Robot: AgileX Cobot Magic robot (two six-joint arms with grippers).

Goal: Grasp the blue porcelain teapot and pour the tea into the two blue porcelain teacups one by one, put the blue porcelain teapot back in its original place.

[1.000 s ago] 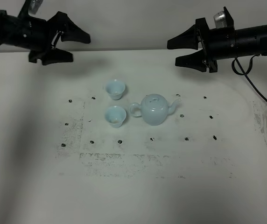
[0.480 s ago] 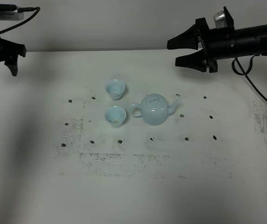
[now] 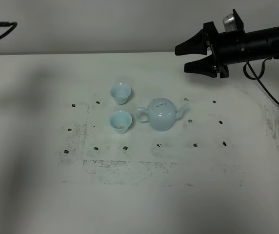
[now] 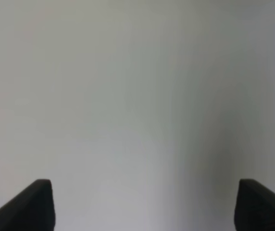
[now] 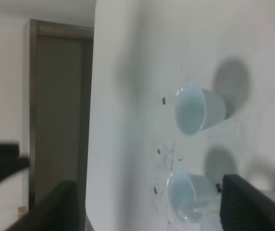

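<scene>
**Teapot and Teacups Seated on Table; Both Grippers Open and Empty**

A small, round-bodied, pale-blue glazed porcelain teapot (image 3: 161,115) is seated upright near the middle of the white table (image 3: 178,195). Its lid is fitted, its spout is directed to the right of the exterior view, and its loop handle is turned to the left.

Two tiny pale-blue handleless porcelain teacups are placed on the handle side. The near teacup (image 3: 121,121) is set just beside the handle. The far teacup (image 3: 121,92) is set behind it, apart from the teapot.

Small black marks (image 3: 195,145) are scattered on the tabletop around the ware.

The black right gripper (image 3: 181,58) is held over the table's far edge, well apart from the teapot, with jaws spread wide and empty. A black cable (image 3: 264,85) is hung from its arm.

The black left gripper (image 4: 142,204) is shown with fingers parted and empty, facing a blank grey surface. Only a dark sliver of that arm is seen at the left border of the exterior view.
</scene>
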